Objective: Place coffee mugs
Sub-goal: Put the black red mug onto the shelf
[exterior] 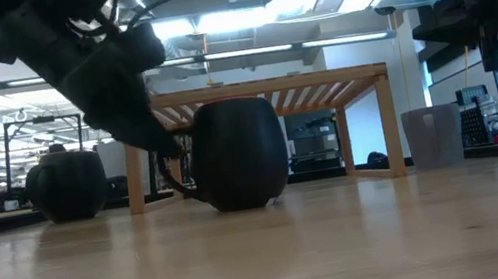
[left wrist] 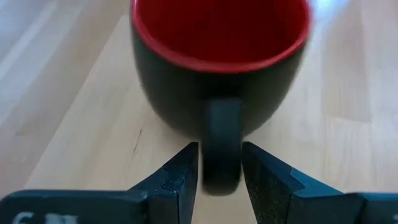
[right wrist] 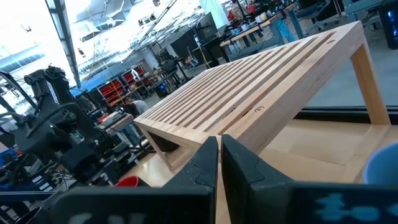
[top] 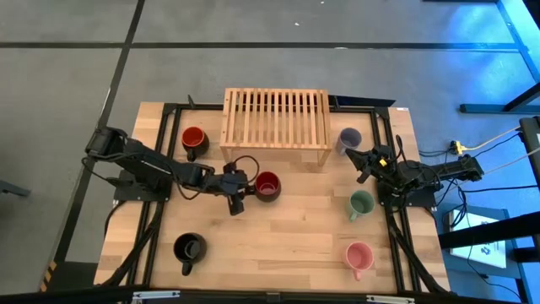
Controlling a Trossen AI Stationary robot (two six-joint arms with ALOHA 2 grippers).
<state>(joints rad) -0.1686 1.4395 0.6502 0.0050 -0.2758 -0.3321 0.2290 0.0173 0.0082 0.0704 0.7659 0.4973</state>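
Your left gripper (left wrist: 219,168) at mid-worktop, fingers (left wrist: 180,177) straddling the dark red mug's (top: 267,185) handle (left wrist: 222,146), barely gapped, your right gripper (right wrist: 219,160) beside the lavender-blue mug (top: 349,138), fingers pressed together.

Light: bright ceiling strips (exterior: 215,59), blue glare at right.
Low view: mug (exterior: 236,154) backlit, dark.
Left wrist: mug (left wrist: 217,68) blurred.

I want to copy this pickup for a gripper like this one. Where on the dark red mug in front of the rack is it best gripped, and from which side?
Grip the dark red mug by its handle, coming down at a slant from the handle side, the robot's left. The handle juts out as a narrow upright loop, and the left gripper already has a finger on each side of it.
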